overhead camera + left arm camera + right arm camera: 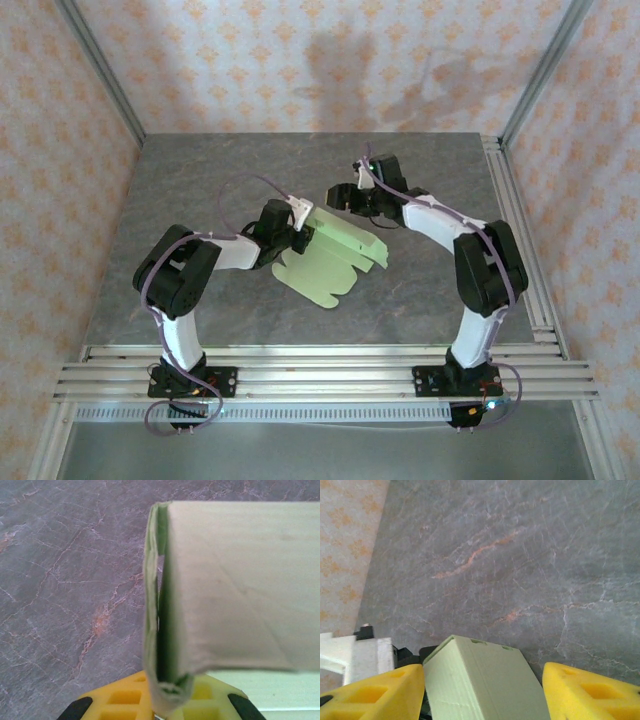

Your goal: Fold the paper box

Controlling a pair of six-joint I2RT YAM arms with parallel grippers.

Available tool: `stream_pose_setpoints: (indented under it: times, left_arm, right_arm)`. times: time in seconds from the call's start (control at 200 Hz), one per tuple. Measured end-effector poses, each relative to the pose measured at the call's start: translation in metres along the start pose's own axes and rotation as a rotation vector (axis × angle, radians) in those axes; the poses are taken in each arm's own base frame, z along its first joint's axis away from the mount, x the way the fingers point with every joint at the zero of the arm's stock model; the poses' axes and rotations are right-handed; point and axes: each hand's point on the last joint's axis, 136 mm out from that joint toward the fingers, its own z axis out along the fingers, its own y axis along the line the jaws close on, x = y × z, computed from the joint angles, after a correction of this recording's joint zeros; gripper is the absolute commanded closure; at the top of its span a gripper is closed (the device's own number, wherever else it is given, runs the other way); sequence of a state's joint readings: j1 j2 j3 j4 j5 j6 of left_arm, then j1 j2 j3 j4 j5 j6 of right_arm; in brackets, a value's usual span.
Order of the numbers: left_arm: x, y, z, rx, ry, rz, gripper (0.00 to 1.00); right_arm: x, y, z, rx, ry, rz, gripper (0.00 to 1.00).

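Left pincer is clamped tight on a folded edge of the paper box, the card stretching away ahead of it. Right pincer stands open, a corner of the box sitting below and beyond its jaws.

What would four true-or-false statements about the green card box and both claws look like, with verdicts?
1. The left claw is shut on an edge of the pale light-green thin card paper box. True.
2. The right claw is nowhere near the card. False: the card sits just beyond its yellow fingers.
3. The card lies wholly flat on the grey marbled table. False: one part is folded over, doubled where the left claw pinches it.
4. Both claws are near the card near the table's middle. True.
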State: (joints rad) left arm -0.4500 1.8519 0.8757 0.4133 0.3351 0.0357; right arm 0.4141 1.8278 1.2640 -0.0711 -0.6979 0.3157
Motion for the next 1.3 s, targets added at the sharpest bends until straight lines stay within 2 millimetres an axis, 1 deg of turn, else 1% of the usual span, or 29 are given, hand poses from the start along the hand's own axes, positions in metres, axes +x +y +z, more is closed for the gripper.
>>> stream_pose_setpoints:
  times: [0.075,0.24,0.32,0.37,0.521,0.711,0.876,1.011,1.151,1.231,1.301]
  left_arm:
    - [0.0,0.0,0.0,0.0,0.0,0.0,0.88]
    - [0.0,0.0,0.0,0.001,0.0,0.0,0.86]
    - [0.0,0.0,0.0,0.001,0.0,0.0,0.85]
    - [0.0,0.0,0.0,0.001,0.0,0.0,0.85]
    - [0.0,0.0,0.0,0.001,0.0,0.0,0.84]
    - [0.0,0.0,0.001,0.001,-0.001,-0.01,0.78]
    - [0.001,0.001,0.004,-0.004,-0.008,-0.026,0.77]
    - [0.003,0.003,0.005,-0.012,-0.004,-0.041,0.82]
    - [0.003,0.005,0.006,-0.027,-0.007,-0.054,0.84]
    - [0.004,0.005,0.007,-0.028,-0.009,-0.064,0.88]
    - [0.003,0.005,0.007,-0.032,-0.009,-0.066,0.89]
  right_arm:
    - [0.007,-0.003,0.007,-0.018,0.029,0.015,0.43]
    - [0.018,-0.006,0.022,-0.064,0.077,0.042,0.43]
    - [0.022,-0.007,0.026,-0.08,0.096,0.056,0.45]
    - [0.023,-0.006,0.028,-0.093,0.107,0.063,0.47]
    - [0.017,-0.002,0.038,-0.125,0.124,0.075,0.51]
    - [0.02,0.0,0.039,-0.145,0.142,0.089,0.56]
    - [0.022,0.002,0.038,-0.154,0.149,0.097,0.58]
    - [0.022,0.002,0.038,-0.155,0.151,0.098,0.6]
    - [0.023,0.002,0.039,-0.159,0.15,0.102,0.61]
    - [0.024,0.002,0.039,-0.167,0.149,0.108,0.61]
    - [0.024,0.003,0.04,-0.173,0.14,0.114,0.61]
